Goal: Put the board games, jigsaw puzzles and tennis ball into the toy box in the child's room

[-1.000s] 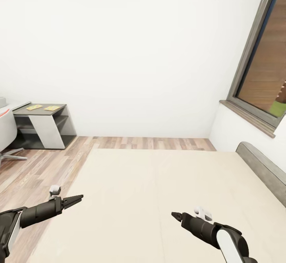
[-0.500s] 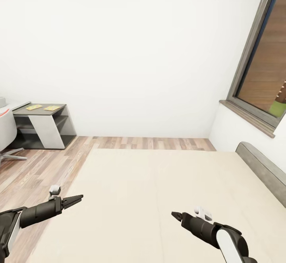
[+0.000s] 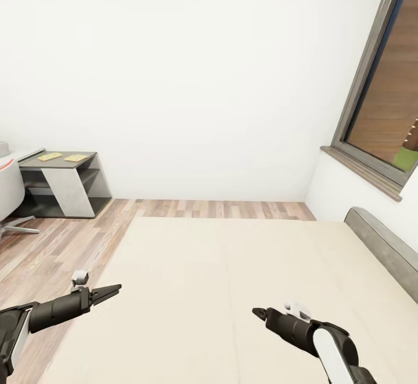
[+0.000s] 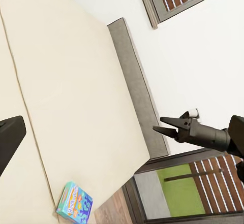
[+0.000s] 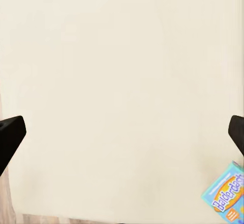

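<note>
Right wrist view: board game (image 5: 226, 193) seemingly cropped

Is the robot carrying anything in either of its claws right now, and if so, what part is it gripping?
Nothing is held. The left gripper and right gripper hang empty over the bed; a blue board game lies untouched on the mattress.

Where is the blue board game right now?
The blue board game lies flat on the bed's cream mattress near its edge, seen in both wrist views; neither hand touches it.
</note>
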`<state>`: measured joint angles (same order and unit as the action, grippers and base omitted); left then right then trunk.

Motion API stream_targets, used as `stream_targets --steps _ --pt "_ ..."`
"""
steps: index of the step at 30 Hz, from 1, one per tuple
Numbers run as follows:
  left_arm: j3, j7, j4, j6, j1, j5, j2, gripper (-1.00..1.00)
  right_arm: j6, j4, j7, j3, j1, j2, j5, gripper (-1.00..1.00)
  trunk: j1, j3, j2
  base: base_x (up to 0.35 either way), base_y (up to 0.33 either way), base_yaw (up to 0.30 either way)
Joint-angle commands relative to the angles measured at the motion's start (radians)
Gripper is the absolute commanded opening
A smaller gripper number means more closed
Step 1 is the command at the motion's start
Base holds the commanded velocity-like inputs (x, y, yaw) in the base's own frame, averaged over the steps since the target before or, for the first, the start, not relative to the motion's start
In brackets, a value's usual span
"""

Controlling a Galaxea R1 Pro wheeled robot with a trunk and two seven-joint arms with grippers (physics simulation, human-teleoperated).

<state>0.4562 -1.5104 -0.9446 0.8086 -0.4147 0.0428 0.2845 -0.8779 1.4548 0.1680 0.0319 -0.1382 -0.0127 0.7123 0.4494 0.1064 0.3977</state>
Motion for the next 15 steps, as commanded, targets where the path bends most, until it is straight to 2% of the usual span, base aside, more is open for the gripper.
stream_targets --steps 1,6,7,10,11,15 --pt "0.002 -0.007 0.0 0.011 -0.001 0.004 0.0 1.0 -0.004 -0.011 0.018 0.0 -0.009 0.001 0.011 1.0 0.001 0.002 0.002 0.0 0.0 0.0" --pt "0.001 -0.008 0.0 0.011 -0.001 0.004 0.0 1.0 -0.006 -0.108 0.069 -0.002 -0.079 0.011 0.012 1.0 0.001 0.002 0.002 0.0 0.0 0.0" --pt "0.002 -0.008 0.0 0.011 -0.001 0.003 0.0 1.0 -0.004 -0.159 0.089 -0.002 -0.119 0.018 0.013 1.0 0.001 0.002 0.002 0.0 0.0 0.0" --pt "0.002 -0.007 0.0 0.011 -0.001 0.004 0.0 1.0 -0.001 -0.249 0.112 -0.003 -0.183 0.03 0.012 1.0 0.001 0.002 0.002 0.0 0.0 0.0" --pt "0.002 -0.007 0.0 0.011 -0.001 0.004 0.0 1.0 0.0 -0.313 0.122 -0.003 -0.225 0.039 0.009 1.0 0.001 0.002 0.002 0.0 0.0 0.0" --pt "0.001 -0.007 0.0 0.011 -0.001 0.003 -0.001 1.0 0.007 -0.471 0.134 -0.004 -0.323 0.052 0.006 1.0 0.001 0.002 0.002 0.0 0.0 0.0"
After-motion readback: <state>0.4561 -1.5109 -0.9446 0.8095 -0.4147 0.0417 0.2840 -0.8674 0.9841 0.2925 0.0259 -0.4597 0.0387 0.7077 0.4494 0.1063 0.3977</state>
